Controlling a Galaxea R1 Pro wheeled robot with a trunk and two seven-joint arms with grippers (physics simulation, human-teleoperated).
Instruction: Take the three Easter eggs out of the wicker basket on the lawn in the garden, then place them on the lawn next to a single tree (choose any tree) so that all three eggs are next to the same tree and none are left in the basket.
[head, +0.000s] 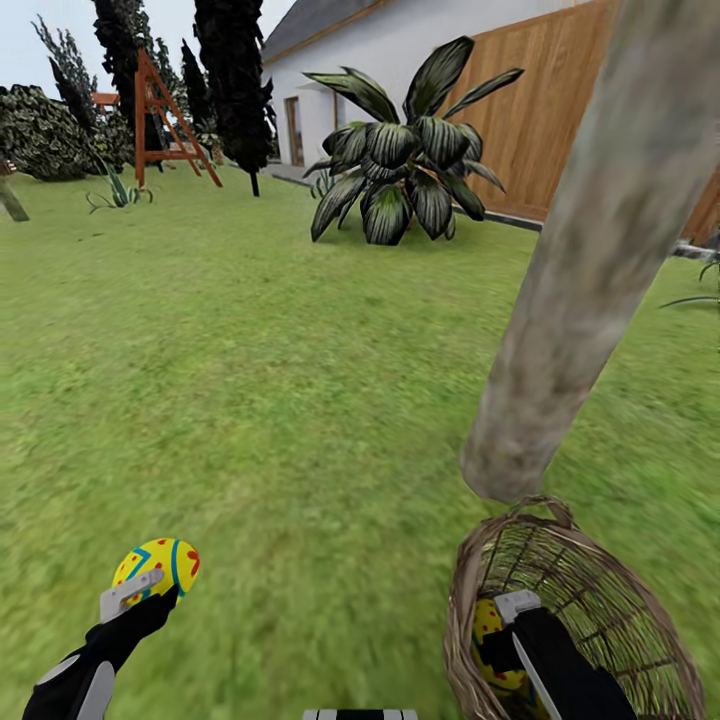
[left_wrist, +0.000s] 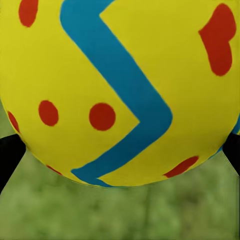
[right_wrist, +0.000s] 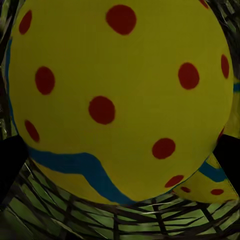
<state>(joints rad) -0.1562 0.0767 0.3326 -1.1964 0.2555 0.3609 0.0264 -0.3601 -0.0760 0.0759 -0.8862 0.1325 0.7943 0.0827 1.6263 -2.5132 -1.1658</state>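
The Easter egg (left_wrist: 120, 90) in the left hand (head: 140, 590) looks smooth, matt, painted; wicker basket (head: 600, 590) is rough woven cane; tree trunk (head: 590, 250) mottled bark; lawn (head: 280, 380) short grass.

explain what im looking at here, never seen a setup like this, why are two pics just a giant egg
It is a simulated two-armed robot in a garden. The wide picture comes from its head camera, looking down over the lawn. The other two come from cameras by each hand, so whatever is gripped looms huge. The left hand holds one Easter egg above the grass. The right hand reaches into the wicker basket, closed around a second egg, with another egg beside it. A tree trunk stands just behind the basket.
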